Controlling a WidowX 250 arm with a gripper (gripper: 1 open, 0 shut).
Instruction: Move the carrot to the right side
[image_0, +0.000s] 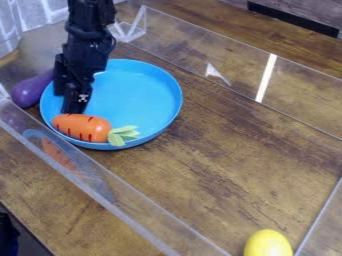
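The carrot (83, 127), a stubby orange toy with dark stripes and a pale green leaf tip, lies on the near rim area of a blue plate (147, 95) at the left of the wooden table. My black gripper (72, 93) hangs over the plate's left part, just behind the carrot and above it. Its jaws stand open and nothing is between them. The arm rises from it toward the top left.
A purple eggplant toy (27, 90) lies just left of the plate, partly hidden by it. A yellow lemon-like toy (267, 243) sits at the bottom right. Clear plastic walls (120, 215) run along the table's near and far edges.
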